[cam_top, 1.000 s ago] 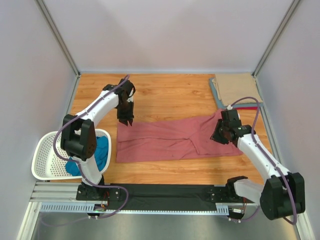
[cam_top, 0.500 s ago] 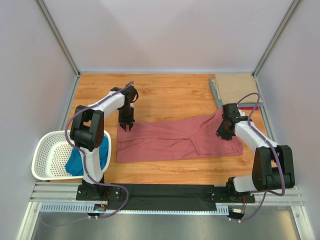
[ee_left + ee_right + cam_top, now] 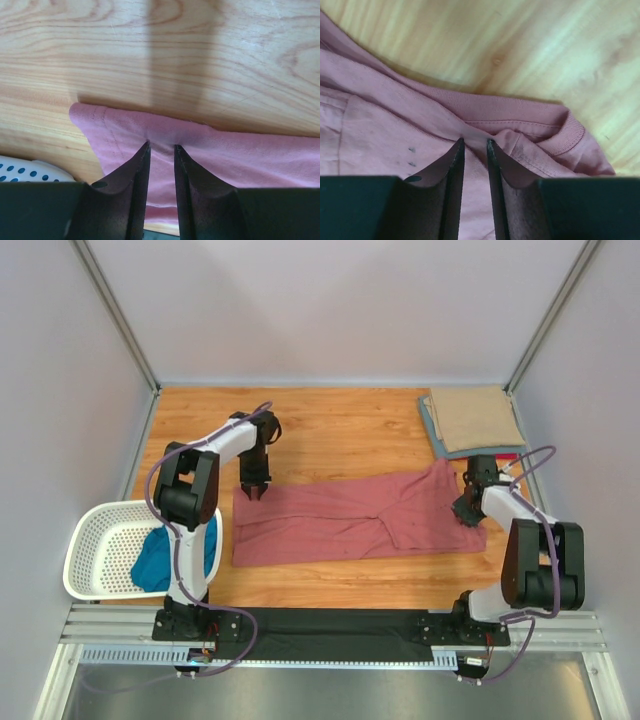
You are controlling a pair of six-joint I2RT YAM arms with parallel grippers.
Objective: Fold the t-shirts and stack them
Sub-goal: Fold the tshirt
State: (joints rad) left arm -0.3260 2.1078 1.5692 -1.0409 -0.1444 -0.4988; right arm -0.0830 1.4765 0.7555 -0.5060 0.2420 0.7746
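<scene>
A dusty rose-red t-shirt (image 3: 340, 520) lies folded lengthwise into a long strip across the middle of the table, its collar (image 3: 570, 132) at the right end. My left gripper (image 3: 252, 490) points down onto the shirt's far left corner (image 3: 100, 120). Its jaws stand a narrow gap apart, tips on the cloth with a small ridge between them. My right gripper (image 3: 468, 512) rests on the shirt's right edge beside the collar, also narrowly open, its fingertips (image 3: 460, 145) touching wrinkled cloth. A folded tan t-shirt (image 3: 475, 415) tops a stack at the back right. A teal t-shirt (image 3: 160, 562) lies in the basket.
The white perforated basket (image 3: 95, 550) sits off the table's left front corner and shows in the left wrist view as the basket rim (image 3: 20, 167). A grey-blue layer (image 3: 431, 430) and a red sliver (image 3: 495, 453) show under the tan shirt. Grey walls enclose the table.
The right gripper moved from over the shirt's chest out to its right edge by the collar. The left gripper came down and nearer onto the far left corner. The shirt lies as before.
</scene>
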